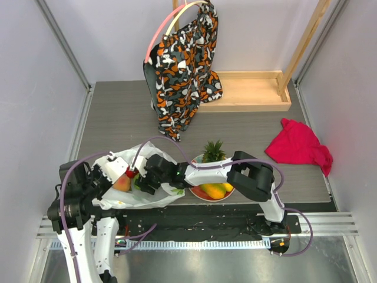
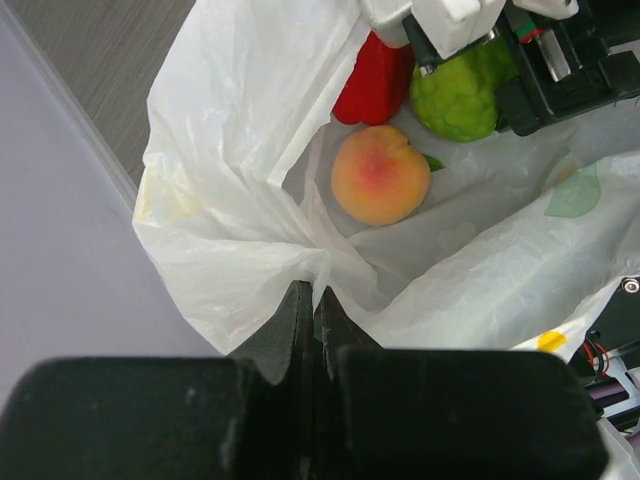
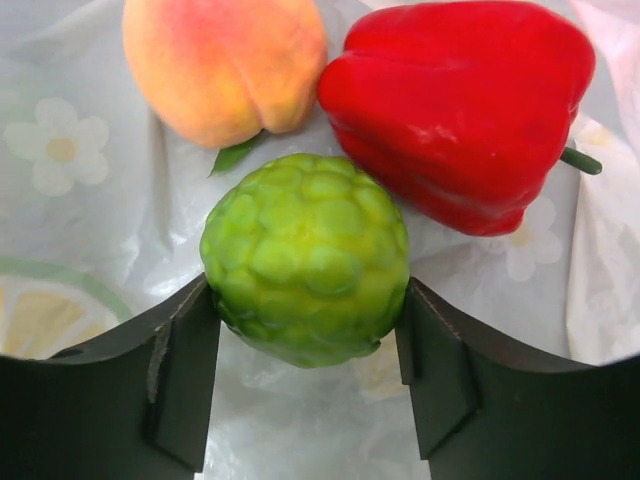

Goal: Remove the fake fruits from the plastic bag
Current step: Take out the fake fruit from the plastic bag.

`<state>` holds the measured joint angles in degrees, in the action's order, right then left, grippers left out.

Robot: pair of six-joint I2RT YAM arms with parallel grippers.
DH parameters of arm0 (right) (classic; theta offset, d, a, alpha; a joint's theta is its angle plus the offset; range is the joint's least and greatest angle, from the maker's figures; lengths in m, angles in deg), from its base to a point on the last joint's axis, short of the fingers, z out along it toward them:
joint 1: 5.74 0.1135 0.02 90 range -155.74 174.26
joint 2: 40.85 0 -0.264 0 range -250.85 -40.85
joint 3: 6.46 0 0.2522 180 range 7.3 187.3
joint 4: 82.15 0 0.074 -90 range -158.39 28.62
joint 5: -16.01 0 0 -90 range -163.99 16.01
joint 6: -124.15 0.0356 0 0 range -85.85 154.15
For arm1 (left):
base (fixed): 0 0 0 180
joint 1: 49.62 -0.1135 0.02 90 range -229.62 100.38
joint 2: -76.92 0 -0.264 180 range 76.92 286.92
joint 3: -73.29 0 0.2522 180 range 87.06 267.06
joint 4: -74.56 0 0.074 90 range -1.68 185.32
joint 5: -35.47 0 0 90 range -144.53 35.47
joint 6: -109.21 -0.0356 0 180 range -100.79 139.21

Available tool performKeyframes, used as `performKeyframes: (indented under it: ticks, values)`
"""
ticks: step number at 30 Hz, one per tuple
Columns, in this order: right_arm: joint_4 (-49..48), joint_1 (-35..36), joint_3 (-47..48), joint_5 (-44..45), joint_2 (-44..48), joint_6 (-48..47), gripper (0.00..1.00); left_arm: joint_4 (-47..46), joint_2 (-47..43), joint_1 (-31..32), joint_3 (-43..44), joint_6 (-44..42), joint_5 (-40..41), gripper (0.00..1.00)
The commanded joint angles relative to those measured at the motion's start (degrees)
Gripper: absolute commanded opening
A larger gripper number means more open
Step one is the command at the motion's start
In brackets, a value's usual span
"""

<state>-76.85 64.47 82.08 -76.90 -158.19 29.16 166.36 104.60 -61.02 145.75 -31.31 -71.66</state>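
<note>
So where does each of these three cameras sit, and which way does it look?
Top: above and behind the arms, looking down at the table; both arms show.
Left wrist: on the left arm, looking into the bag; left gripper pinches its rim.
Right wrist: on the right arm, inside the bag; right gripper hugs the green fruit.
Both wrist views share that fruit, the peach and the red pepper.

Peach (image 3: 225,65), red pepper (image 3: 460,110), green fruit (image 3: 305,260) — in bag (image 2: 230,150)

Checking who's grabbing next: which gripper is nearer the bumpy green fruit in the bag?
Right. The right gripper has its jaws on either side of the bumpy green fruit, touching it. The left gripper is shut on the plastic bag rim, apart from the fruit.
</note>
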Motion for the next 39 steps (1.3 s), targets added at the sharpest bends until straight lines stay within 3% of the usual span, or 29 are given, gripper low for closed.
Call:
performKeyframes:
  ticks: [1,8,11,17,21,26,31,39]
  values:
    - [1.6,-1.3,4.0,-6.2,9.1,-2.1,0.36,15.4,-0.8,0.2,-1.6,-1.0,-1.2,0.00]
    - [12.0,-5.8,7.6,-20.5,21.9,-1.8,0.33,11.0,-0.5,1.5,-3.1,0.9,-0.8,0.00]
    - [16.1,-6.6,7.6,-21.5,27.1,-3.7,0.32,10.0,0.0,1.8,-3.2,1.8,0.4,0.00]
    - [27.4,-8.9,2.8,-15.5,37.3,-13.7,0.36,8.6,-0.4,2.3,-3.6,3.2,1.7,0.00]
    - [33.3,-10.2,-2.3,-20.8,41.7,-18.7,0.38,6.9,-0.1,2.3,-3.7,6.0,1.2,0.00]
    - [28.1,-10.1,-3.5,-25.1,37.6,-17.3,0.38,2.0,1.8,2.3,-1.6,10.1,0.0,0.00]
    - [27.1,-10.5,7.2,-31.4,28.8,-15.6,0.39,-3.8,8.0,2.3,4.5,17.7,-2.7,0.00]
    - [11.6,-9.3,21.3,-45.0,17.9,4.9,0.45,-10.9,17.1,2.3,14.6,34.0,-10.8,0.00]
